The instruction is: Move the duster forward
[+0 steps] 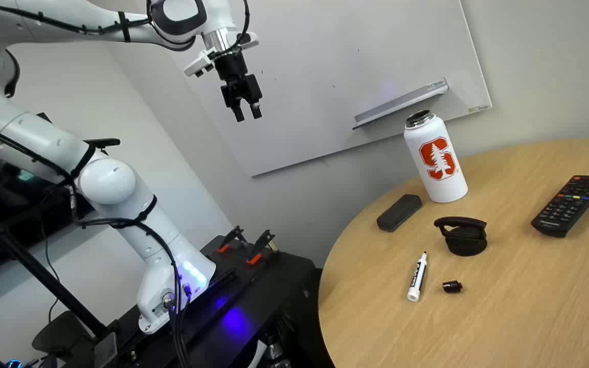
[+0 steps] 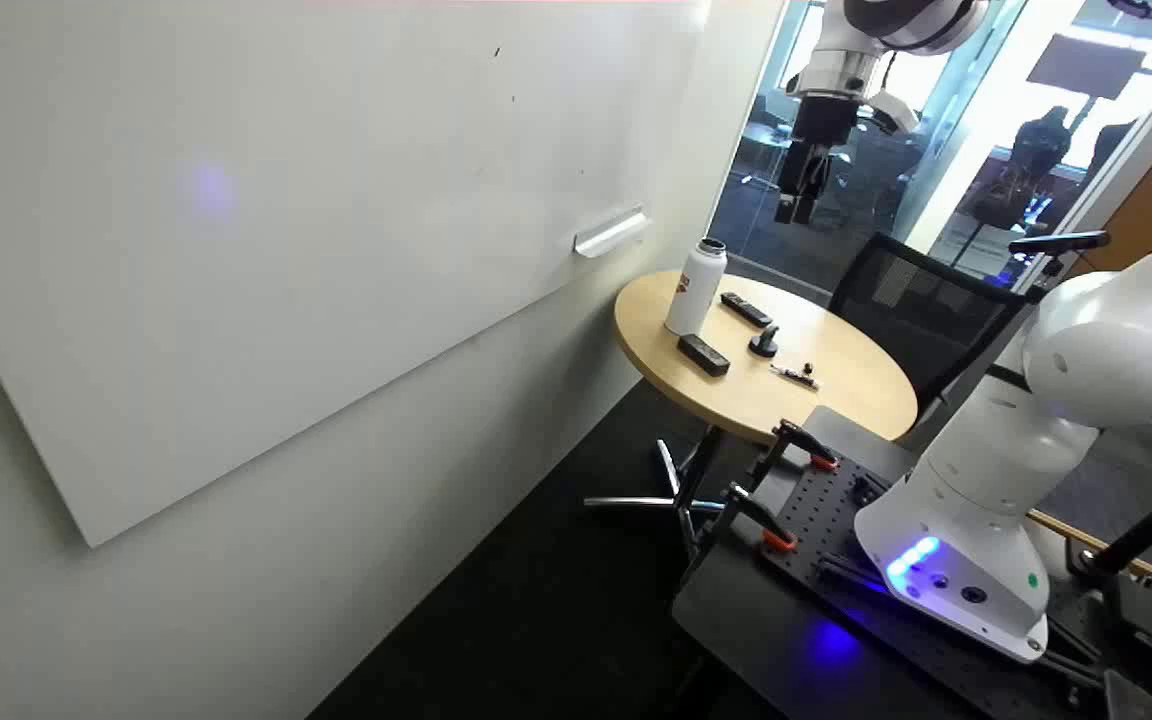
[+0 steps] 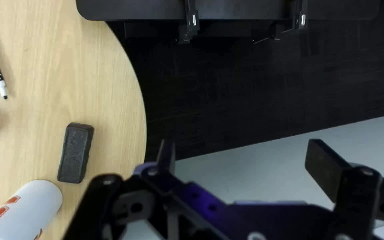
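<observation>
Hanging well apart from the tall white cylindrical bottle with a red-and-white tree emblem (image 1: 436,157), the black two-fingered gripper (image 3: 242,156) is released: in the wrist view its dark fingers (image 3: 325,168) are spread wide, and a clear gap also shows between the tips in an exterior view. It grasps nothing and touches nothing on the round light-wood table (image 1: 529,312), where the bottle stands upright. The plain black oblong duster (image 3: 75,153) lies flat on the table just beside the bottle's base, on the side toward the white robot base (image 1: 197,268); a narrow strip of wood shows between duster and bottle in the wrist view. Near the bottle sits a squat black rounded lid with a loop handle (image 1: 467,244). Farther from the bottle lies a slim white marker with a black label (image 1: 417,277), its dark tip aimed roughly toward the bottle, and beside it, also farther from the bottle, a small black cylindrical piece (image 1: 452,286). To the right of the bottle in an exterior view, apart from it, is a long black remote with rows of buttons (image 1: 571,205). Behind the bottle in that view are a large whiteboard (image 1: 315,76) and its silver tray (image 1: 402,102).
</observation>
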Robot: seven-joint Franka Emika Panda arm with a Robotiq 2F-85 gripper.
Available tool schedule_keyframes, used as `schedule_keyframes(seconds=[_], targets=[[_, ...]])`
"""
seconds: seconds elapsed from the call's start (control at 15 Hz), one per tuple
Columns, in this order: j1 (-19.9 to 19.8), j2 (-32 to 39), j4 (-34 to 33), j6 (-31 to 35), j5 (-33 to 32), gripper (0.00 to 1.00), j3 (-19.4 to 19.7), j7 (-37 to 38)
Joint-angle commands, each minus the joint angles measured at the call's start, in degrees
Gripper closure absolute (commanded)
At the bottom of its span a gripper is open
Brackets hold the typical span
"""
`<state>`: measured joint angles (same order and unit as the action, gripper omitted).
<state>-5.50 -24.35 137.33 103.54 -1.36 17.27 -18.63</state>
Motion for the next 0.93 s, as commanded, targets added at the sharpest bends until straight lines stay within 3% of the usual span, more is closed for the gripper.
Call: schedule_keyframes(seconds=[0.0, 0.27, 0.47, 0.67, 0.87], targets=[[-1.26, 0.19, -0.08, -0.07, 0.45, 0.0, -1.01, -0.43], [-1.31, 0.19, -0.08, -0.07, 0.46, 0.0, -0.86, -0.44], [-2.84, 1.36, 1.87, 5.45, -0.71, 0.0, -0.89, 2.24], [-4.86, 4.28, 5.73, 16.09, -1.23, 0.0, 0.1, 3.19], [-7.56, 9.97, 9.73, 31.86, -3.52, 0.0, 0.48, 4.79]])
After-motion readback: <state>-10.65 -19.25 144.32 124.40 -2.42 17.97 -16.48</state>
